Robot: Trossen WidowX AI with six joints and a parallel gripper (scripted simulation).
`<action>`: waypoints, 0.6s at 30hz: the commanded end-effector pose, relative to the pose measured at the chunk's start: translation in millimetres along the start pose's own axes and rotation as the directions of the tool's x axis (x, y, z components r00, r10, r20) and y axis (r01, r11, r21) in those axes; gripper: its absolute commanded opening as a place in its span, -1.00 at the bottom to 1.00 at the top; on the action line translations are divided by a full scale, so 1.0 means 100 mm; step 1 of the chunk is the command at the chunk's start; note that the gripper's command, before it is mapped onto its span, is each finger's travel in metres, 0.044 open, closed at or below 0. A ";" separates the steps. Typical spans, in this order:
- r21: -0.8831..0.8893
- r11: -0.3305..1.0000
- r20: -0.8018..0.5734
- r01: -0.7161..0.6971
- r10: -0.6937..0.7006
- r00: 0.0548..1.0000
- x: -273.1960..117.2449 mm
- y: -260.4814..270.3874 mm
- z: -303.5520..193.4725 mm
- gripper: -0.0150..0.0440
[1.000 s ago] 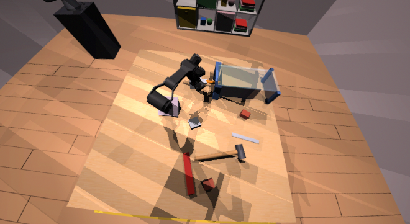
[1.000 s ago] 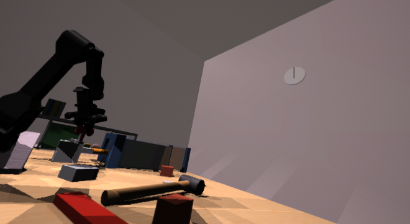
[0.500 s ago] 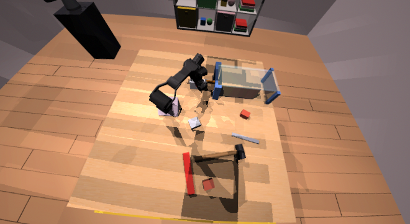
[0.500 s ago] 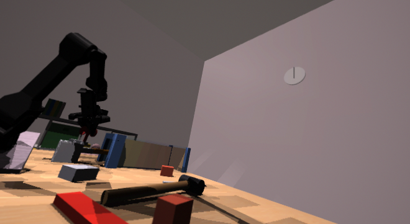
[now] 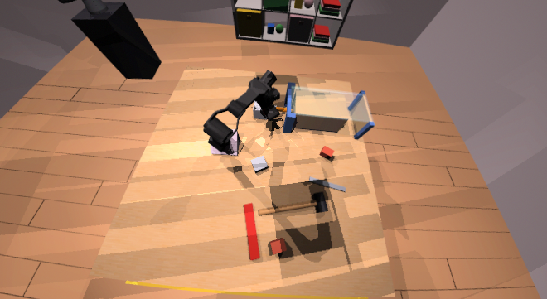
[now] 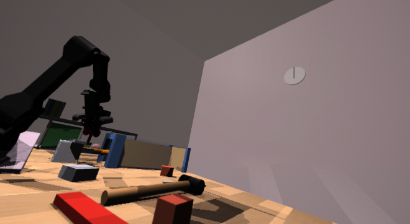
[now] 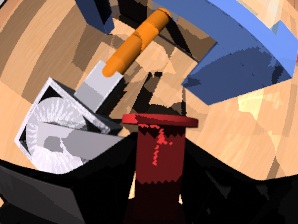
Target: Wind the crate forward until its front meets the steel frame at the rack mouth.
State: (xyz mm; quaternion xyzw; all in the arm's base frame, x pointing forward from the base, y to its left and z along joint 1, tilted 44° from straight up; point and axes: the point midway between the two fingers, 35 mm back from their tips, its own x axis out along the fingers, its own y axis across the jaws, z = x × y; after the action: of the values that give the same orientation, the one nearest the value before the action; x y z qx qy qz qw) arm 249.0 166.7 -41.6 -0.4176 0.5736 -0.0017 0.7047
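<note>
My gripper (image 5: 272, 115) (image 6: 92, 129) (image 7: 156, 140) is shut on the red grip of the winch handle (image 7: 160, 172). The handle's flat grey arm reaches from the grip side across the top of the pale grey winch (image 5: 258, 112) (image 6: 63, 152) (image 7: 55, 111); the square key is hidden. An orange strap (image 5: 283, 109) (image 6: 100, 151) (image 7: 137, 44) runs from the winch into the mouth of the guard cubby. The cubby's blue front frame (image 5: 289, 111) (image 6: 115, 151) (image 7: 240, 65) stands just beyond the winch. I cannot make out the crate clearly behind the panels.
On the bench lie a grey-white block (image 5: 259, 164) (image 6: 79, 173), a red block (image 5: 326, 151) (image 6: 166, 170), a grey strip (image 5: 329, 185), a hammer (image 5: 290, 207) (image 6: 146, 190), a red bar (image 5: 251, 233) (image 6: 84, 207) and another red block (image 5: 277, 246) (image 6: 172, 210).
</note>
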 end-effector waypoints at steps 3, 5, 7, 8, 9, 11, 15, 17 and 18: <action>0.019 1.000 0.006 0.003 -0.004 1.000 0.09 0.00 0.13 -0.49; 0.019 1.000 0.006 0.003 -0.004 1.000 0.10 0.01 0.15 -0.49; 0.019 1.000 0.006 0.003 -0.004 1.000 0.11 0.01 0.17 -0.49; 0.019 1.000 0.006 0.003 -0.004 1.000 0.11 0.01 0.19 -0.49; 0.019 1.000 0.006 0.003 -0.004 1.000 0.12 0.01 0.20 -0.49; 0.019 1.000 0.006 0.003 -0.004 1.000 0.13 0.02 0.22 -0.49; 0.019 1.000 0.007 0.003 -0.004 1.000 0.14 0.03 0.26 -0.49; 0.019 1.000 0.007 0.003 -0.004 1.000 0.15 0.03 0.28 -0.49; 0.019 1.000 0.007 0.003 -0.004 1.000 0.16 0.04 0.29 -0.49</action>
State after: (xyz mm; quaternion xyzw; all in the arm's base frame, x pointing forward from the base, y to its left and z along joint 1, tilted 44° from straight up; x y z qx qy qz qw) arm 269.3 175.8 -50.5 -0.4159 0.5702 -0.0053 0.7084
